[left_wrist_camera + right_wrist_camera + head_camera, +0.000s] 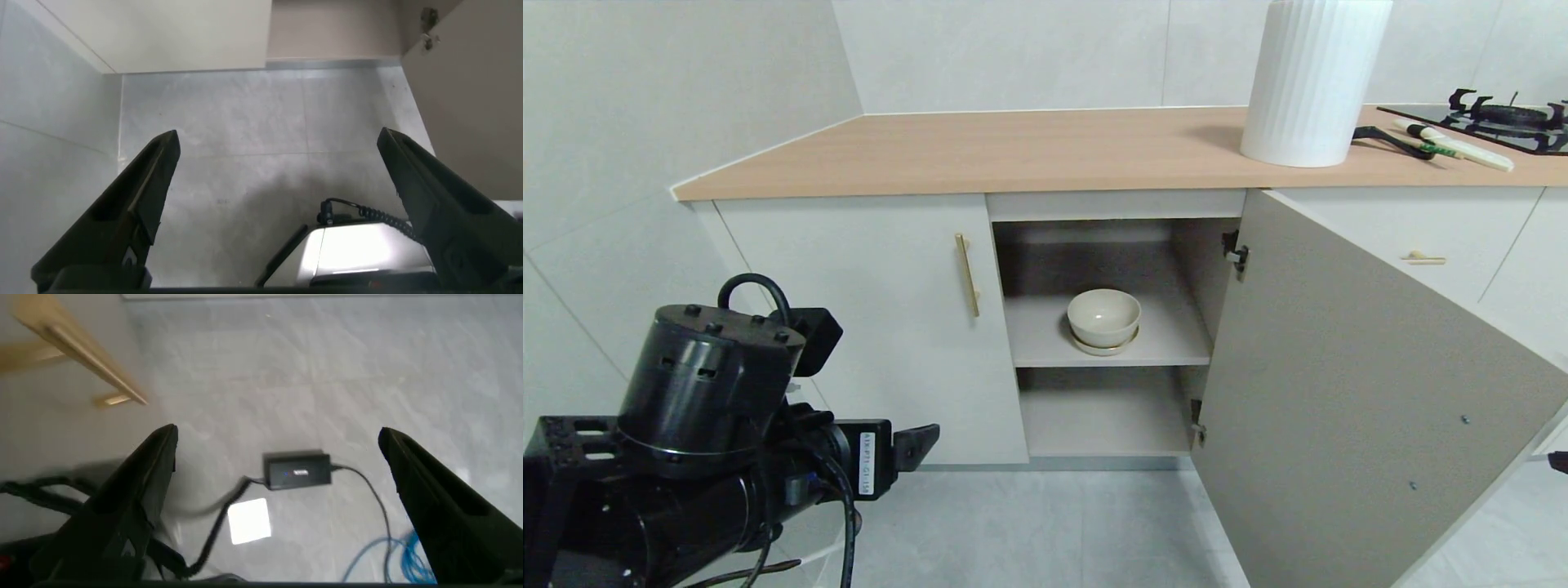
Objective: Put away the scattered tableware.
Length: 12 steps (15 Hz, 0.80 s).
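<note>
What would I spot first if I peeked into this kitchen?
Most likely the cabinet door, swung wide open on the right, and the cream bowl sitting on a small plate on the shelf inside. After that, the tall white ribbed jar standing on the wooden countertop above.

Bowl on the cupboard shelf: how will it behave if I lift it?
The bowl looks like glazed ceramic, so it is probably rigid, slick and chippable. It sits on a saucer, which may shift if nudged.
</note>
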Motion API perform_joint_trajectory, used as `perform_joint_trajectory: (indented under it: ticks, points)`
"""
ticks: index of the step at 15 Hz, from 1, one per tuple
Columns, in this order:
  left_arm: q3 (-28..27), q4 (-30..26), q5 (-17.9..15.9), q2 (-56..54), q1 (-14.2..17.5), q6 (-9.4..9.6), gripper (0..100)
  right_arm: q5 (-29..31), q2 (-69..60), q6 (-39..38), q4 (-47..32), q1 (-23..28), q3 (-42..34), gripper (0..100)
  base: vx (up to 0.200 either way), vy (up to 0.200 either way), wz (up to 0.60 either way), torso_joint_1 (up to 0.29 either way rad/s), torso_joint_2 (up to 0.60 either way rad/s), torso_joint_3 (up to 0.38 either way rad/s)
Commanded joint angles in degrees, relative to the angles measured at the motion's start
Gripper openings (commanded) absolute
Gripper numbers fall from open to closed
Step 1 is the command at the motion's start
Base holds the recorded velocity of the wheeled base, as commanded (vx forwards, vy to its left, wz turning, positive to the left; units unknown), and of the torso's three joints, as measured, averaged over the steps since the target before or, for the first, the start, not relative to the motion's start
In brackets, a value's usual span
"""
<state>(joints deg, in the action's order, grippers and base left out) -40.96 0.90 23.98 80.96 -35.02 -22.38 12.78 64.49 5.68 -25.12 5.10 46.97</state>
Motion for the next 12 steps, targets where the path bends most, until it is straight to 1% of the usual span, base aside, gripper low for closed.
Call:
perform_joint_trajectory:
  ticks: [1, 3, 4, 6, 8, 9, 10, 12]
  points:
    - [0.00, -0.02, 0.02, -0.01, -0.04, -0.03, 100, -0.82, 3.45, -1.11, 2.98, -0.09, -1.36, 100, 0.000, 0.000, 0.00, 0.000, 0.00, 0.000]
    - [0.00, -0.02, 0.02, 0.08, -0.04, -0.03, 100, -0.91, 5.65, -2.60, 6.67, -0.17, -2.67, 100, 0.000, 0.000, 0.00, 0.000, 0.00, 0.000]
    - [0.00, -0.02, 0.02, -0.01, -0.04, -0.03, 100, -0.91, 7.41, -3.22, 9.83, -0.35, -3.73, 100, 0.000, 0.000, 0.00, 0.000, 0.00, 0.000]
    - [0.00, -0.02, 0.02, -0.01, 0.04, -0.03, 100, -0.91, 8.55, -3.48, 12.20, -0.35, -4.43, 100, 0.000, 0.000, 0.00, 0.000, 0.00, 0.000]
    - [0.00, -0.02, 0.02, -0.19, 0.04, -0.03, 100, -0.91, 9.43, -7.70, 13.00, -3.69, -4.52, 100, 0.000, 0.000, 0.00, 0.000, 0.00, 0.000]
    - [0.00, -0.02, 0.02, -0.27, -0.04, -0.03, 100, -0.91, 9.43, -7.97, 13.00, -3.95, -4.52, 100, 0.000, 0.000, 0.00, 0.000, 0.00, 0.000]
    - [0.00, -0.02, 0.02, -0.27, -0.04, -0.03, 100, -0.91, 9.34, -9.99, 13.00, -7.21, -4.61, 100, 0.000, 0.000, 0.00, 0.000, 0.00, 0.000]
    - [0.00, -0.02, 0.02, -0.27, 0.04, -0.03, 100, -0.91, 9.52, -12.36, 13.00, -10.46, -4.61, 100, 0.000, 0.000, 0.00, 0.000, 0.00, 0.000]
